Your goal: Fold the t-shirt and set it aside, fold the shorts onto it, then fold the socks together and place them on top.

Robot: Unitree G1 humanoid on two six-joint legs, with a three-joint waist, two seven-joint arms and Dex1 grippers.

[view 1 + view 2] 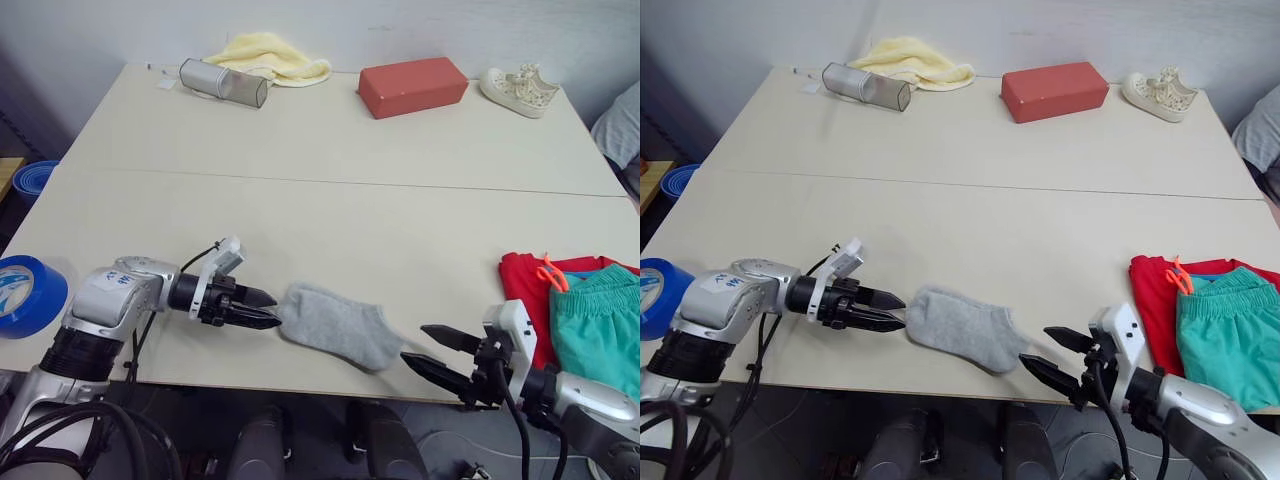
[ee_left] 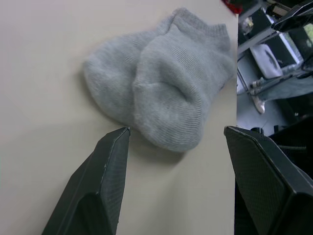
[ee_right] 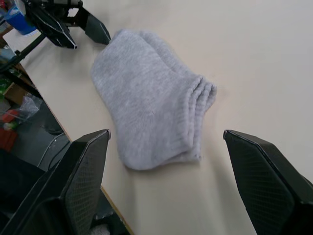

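The two light grey socks (image 1: 340,325) lie stacked one on the other at the table's near edge, between my grippers. My left gripper (image 1: 272,309) is open, its tips just left of the socks' toe end and apart from it. My right gripper (image 1: 416,342) is open too, just right of the cuff end (image 3: 198,95), at the table edge. The red t-shirt (image 1: 520,290) lies folded at the near right. On top of it rest the teal-green shorts (image 1: 600,320) with their orange drawstring (image 1: 552,272).
Along the far edge are a pale yellow cloth (image 1: 270,55), a metal cylinder lying on its side (image 1: 222,82), a red-brown block (image 1: 413,86) and a white sneaker (image 1: 518,90). A blue tape roll (image 1: 25,295) sits at the near left corner.
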